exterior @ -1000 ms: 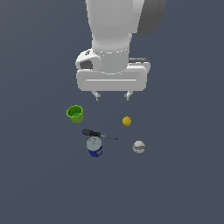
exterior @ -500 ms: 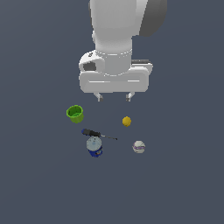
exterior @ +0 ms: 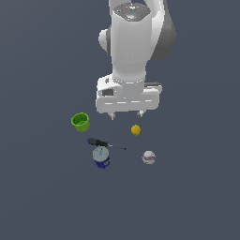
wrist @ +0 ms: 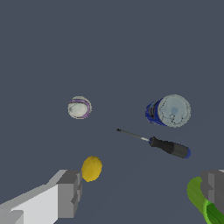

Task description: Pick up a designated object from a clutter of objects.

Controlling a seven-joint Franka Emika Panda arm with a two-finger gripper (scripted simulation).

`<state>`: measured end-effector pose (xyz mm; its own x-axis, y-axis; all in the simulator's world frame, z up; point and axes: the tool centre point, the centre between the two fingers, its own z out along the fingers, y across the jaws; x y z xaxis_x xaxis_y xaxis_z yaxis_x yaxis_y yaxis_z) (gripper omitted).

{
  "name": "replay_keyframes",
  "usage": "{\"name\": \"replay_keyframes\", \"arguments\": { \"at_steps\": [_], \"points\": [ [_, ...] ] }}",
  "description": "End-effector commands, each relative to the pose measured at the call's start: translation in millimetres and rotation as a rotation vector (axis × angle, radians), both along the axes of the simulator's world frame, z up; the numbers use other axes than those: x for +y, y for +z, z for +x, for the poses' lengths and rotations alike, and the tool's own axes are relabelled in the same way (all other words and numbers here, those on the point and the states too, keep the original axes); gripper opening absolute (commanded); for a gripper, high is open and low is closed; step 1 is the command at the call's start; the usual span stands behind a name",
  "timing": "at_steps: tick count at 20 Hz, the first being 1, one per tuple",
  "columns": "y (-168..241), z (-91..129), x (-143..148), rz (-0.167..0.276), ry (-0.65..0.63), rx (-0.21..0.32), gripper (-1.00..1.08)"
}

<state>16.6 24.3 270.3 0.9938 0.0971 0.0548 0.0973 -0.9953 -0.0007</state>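
The designated object, a plain yellow-orange ball [exterior: 135,130], lies on the grey floor at the edge of the clutter of objects. My gripper [exterior: 126,115] hangs open above the floor, just behind the ball in the exterior view and a little toward that view's left, holding nothing. In the wrist view the yellow ball [wrist: 91,168] sits right beside one grey finger [wrist: 69,193], apart from it. The other finger [wrist: 213,187] partly covers the green cup [wrist: 197,194]. Nothing lies between the fingers of the gripper [wrist: 142,192].
A green cup [exterior: 80,121] stands at the exterior view's left. A black-handled screwdriver [exterior: 101,142] lies next to a blue-and-white can [exterior: 101,156]. A white ball with purple marks [exterior: 148,157] rests at the exterior view's right. The wrist view shows the screwdriver [wrist: 168,146], can [wrist: 170,111] and white ball [wrist: 79,107].
The gripper has come down toward the floor and drifted slightly to the exterior view's right, closer to the yellow ball. Its fingers stay open. The objects have not moved.
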Motion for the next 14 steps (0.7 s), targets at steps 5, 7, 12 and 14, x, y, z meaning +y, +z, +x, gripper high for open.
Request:
{"name": "replay_keyframes", "arguments": {
  "at_steps": [5, 7, 12, 14],
  "points": [
    [-65.8, -19.4, 19.8, -0.02, 0.132, 0.017, 1.0],
    [-87.1, -28.4, 26.7, -0.024, 0.178, 0.023, 1.0],
    [-134.1, -54.2, 42.9, -0.028, 0.289, 0.036, 1.0],
    [-148.6, -64.0, 48.2, -0.027, 0.326, 0.04, 1.0]
  ]
}}
